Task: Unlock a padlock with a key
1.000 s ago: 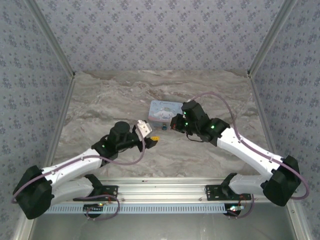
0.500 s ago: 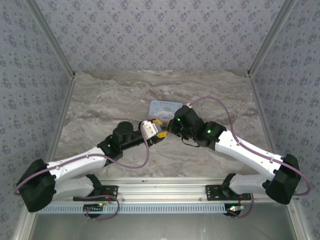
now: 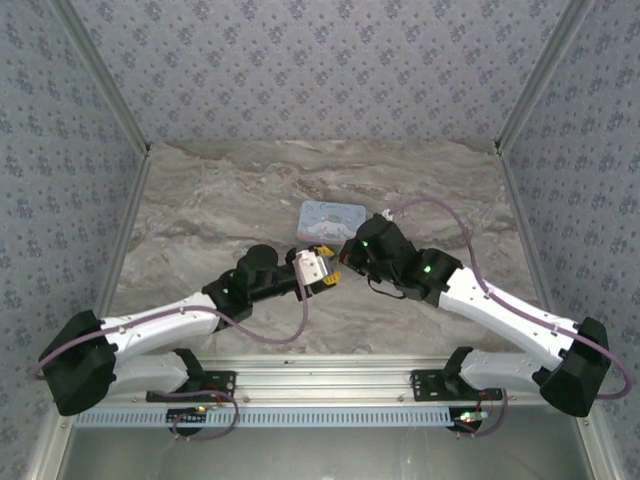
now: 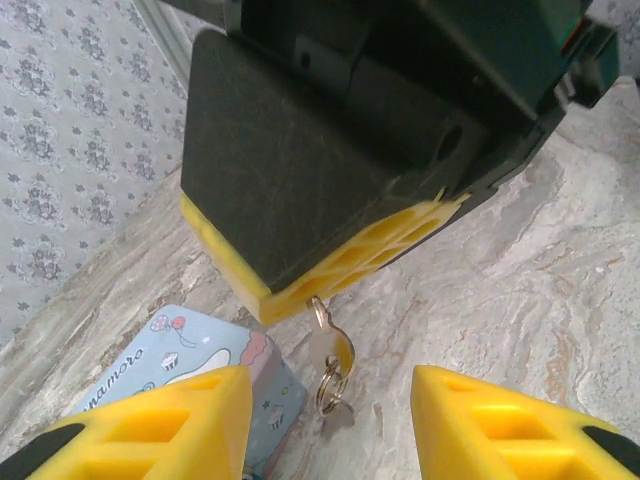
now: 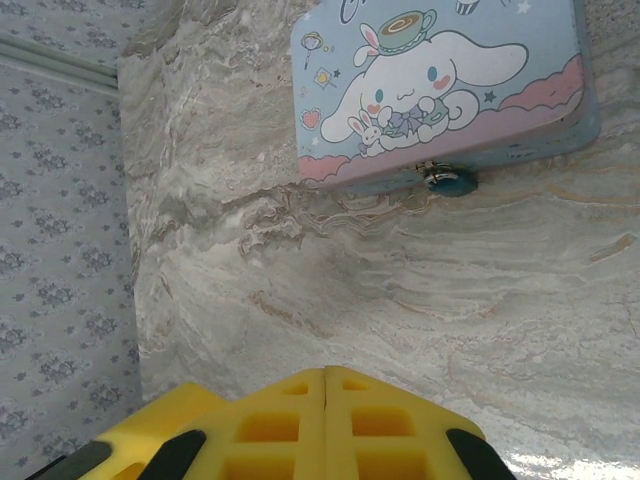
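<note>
A small silver key (image 4: 329,343) with a split ring hangs from my right gripper (image 4: 310,287), which is shut on the key's blade. My left gripper (image 4: 330,400) is open, one yellow finger on each side of the key and not touching it. In the top view the left gripper (image 3: 325,277) and right gripper (image 3: 341,266) meet tip to tip just in front of the tin. The tiny teal padlock (image 5: 452,181) hangs on the front edge of the light blue cartoon tin (image 5: 440,80). In the right wrist view the right gripper's (image 5: 326,395) yellow pads are pressed together.
The tin (image 3: 332,216) sits mid-table behind both grippers, and its corner (image 4: 180,350) lies just left of the key. The marble tabletop (image 3: 200,220) is bare on the left and far side. Patterned walls enclose the table on three sides.
The left arm has closed in on the right one. The left gripper moved right and the right gripper held the key nearly still, so the key now hangs between the left fingers.
</note>
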Tool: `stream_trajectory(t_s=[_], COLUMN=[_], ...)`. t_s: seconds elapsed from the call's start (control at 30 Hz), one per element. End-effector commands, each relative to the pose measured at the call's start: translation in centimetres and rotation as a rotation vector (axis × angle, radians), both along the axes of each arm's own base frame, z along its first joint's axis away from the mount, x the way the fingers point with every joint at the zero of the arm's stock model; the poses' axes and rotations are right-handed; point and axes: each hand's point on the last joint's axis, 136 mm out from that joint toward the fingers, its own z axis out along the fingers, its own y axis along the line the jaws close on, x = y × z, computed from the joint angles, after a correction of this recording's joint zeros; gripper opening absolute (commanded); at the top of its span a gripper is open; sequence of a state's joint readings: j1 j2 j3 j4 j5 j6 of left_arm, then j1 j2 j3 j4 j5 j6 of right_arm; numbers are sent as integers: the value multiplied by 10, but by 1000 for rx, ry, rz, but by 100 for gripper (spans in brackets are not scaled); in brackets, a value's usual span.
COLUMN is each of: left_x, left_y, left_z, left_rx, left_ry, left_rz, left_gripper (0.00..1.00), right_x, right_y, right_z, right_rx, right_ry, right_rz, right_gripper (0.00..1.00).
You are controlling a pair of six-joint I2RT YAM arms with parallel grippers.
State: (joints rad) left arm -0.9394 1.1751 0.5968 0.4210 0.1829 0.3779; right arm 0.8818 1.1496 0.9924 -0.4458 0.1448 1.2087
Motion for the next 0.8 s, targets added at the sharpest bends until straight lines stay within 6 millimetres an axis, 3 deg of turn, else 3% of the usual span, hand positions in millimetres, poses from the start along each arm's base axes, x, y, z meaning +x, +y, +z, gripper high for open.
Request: stream_trajectory(t_s=[0.0, 0.3, 0.53, 0.67, 0.77], left_x=[5, 13, 14, 16, 17], left_y=[-8, -13, -10, -6, -4], left_z=[14, 16, 11, 12, 14], left_rx=[-5, -1, 13, -2, -14], left_ry=[-43, -44, -9, 22, 41], left_rz=[4, 21, 46, 79, 95], left_gripper=[46, 42, 21, 0, 0], right_x=[0, -1, -1, 0, 1], right_y=[-8, -7, -9, -8, -8], right_z=[0, -4, -8, -7, -6], right_rx=[-1, 1, 7, 16, 21], right_ry=[3, 14, 21, 19, 15], right_rz=[-39, -30, -43, -45, -49], right_gripper=[0, 0, 0, 0, 3])
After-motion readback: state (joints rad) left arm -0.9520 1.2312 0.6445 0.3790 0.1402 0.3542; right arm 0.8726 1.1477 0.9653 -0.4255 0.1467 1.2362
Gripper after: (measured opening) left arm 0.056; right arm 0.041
